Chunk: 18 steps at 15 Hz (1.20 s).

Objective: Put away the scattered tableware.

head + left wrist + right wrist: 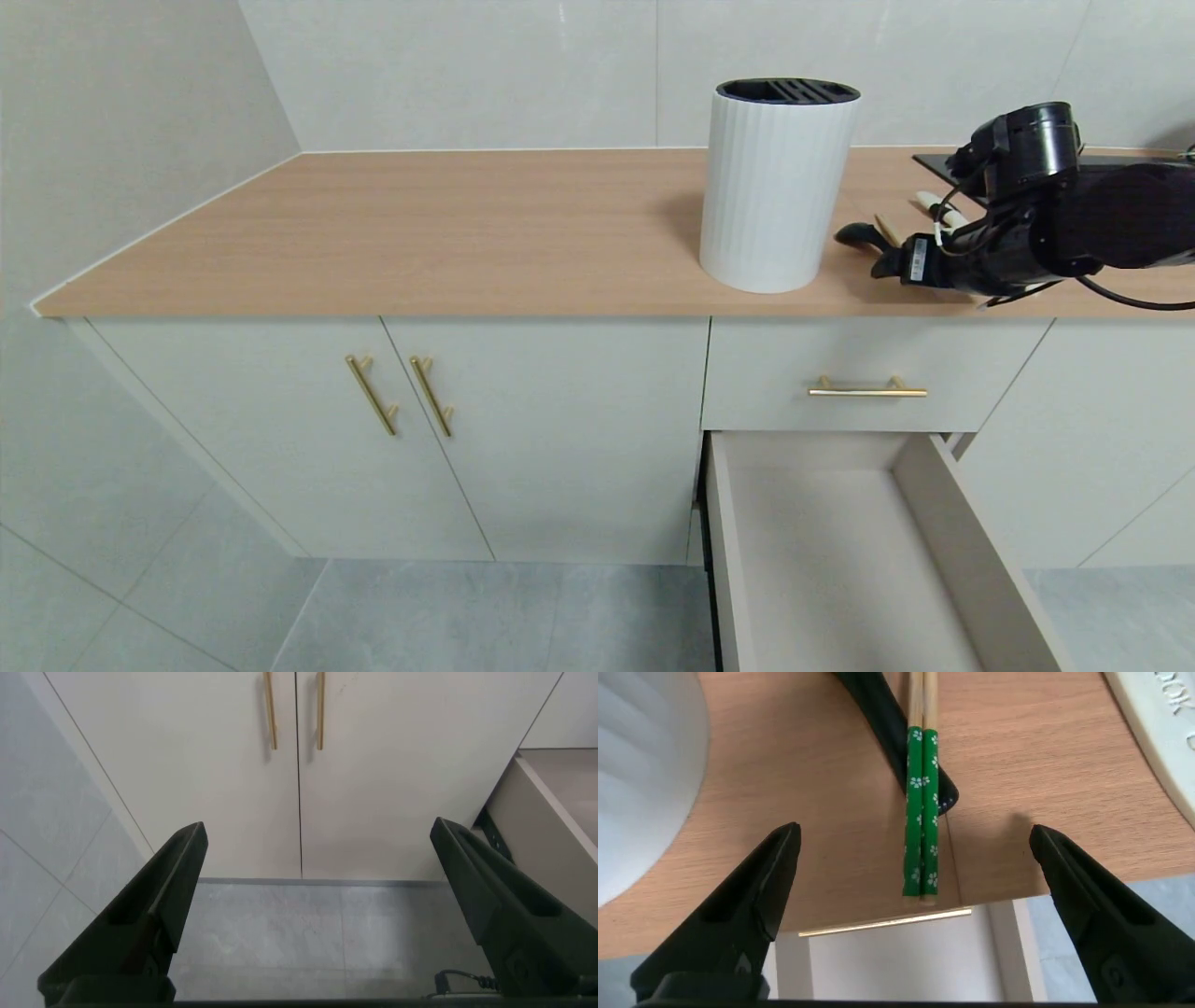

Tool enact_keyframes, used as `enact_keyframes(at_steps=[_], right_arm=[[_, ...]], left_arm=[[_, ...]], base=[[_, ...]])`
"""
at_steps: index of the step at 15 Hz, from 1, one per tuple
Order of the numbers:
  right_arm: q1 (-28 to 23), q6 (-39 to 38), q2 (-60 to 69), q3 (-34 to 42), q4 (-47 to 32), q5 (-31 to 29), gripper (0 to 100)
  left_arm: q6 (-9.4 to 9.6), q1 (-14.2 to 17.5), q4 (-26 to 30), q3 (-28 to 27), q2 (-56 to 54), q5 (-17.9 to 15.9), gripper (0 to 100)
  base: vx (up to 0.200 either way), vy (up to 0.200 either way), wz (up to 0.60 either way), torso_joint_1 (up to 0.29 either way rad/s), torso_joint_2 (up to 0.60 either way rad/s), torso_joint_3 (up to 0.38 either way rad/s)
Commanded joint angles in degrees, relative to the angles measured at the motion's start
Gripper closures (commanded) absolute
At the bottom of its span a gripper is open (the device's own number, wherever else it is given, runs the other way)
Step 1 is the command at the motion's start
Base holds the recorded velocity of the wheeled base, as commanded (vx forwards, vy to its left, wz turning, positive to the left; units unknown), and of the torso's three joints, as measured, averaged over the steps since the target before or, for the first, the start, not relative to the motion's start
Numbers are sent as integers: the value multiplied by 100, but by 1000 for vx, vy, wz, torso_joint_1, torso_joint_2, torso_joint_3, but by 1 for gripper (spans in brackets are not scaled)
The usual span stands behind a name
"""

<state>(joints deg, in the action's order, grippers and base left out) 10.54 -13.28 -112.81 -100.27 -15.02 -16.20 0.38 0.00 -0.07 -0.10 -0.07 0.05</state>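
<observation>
Bright, even indoor light falls from above, diffuse with no hard beam. In the head view the wooden countertop (467, 233) is evenly lit, and the white ribbed holder (775, 187) casts a soft, short shadow onto the wood on its left side. The wall tiles (448, 65) carry a faint sheen without glare; the brass drawer handle (866, 391) shows a thin glint. The open drawer (822, 560) is lit evenly inside. Wide-angle distortion makes the cupboard doors (280, 439) lean outward toward the left edge. In the right wrist view the right gripper (910, 835) has fingers (738, 915) that read as near-black shapes, while the green-tipped chopsticks (921, 812) are brightly lit.
</observation>
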Motion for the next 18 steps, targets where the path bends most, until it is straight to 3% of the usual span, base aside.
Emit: enact_keyframes(at_steps=[1,2,9,14,15,18], right_arm=[[0,0,-4,-2,-1,3,0],[0,0,-4,-2,-1,3,100],[-61,-17,356,130,-36,-23,100],[-53,-26,1604,1000,-27,-15,100],[-53,0,2176,1660,-19,47,100],[-9,-26,3055,2398,-19,152,100]], left_arm=[[-3,0,-1,1,7,4,0],[-3,0,-1,1,7,4,0],[6,0,-1,1,7,4,0],[6,0,-1,1,7,4,0],[-3,0,-1,1,7,4,0],[-3,0,-1,1,7,4,0]], base=[[0,0,0,0,0,0],[0,0,0,0,0,0],[0,0,0,0,0,0],[0,0,0,0,0,0],[0,0,0,0,0,0],[0,0,0,0,0,0]])
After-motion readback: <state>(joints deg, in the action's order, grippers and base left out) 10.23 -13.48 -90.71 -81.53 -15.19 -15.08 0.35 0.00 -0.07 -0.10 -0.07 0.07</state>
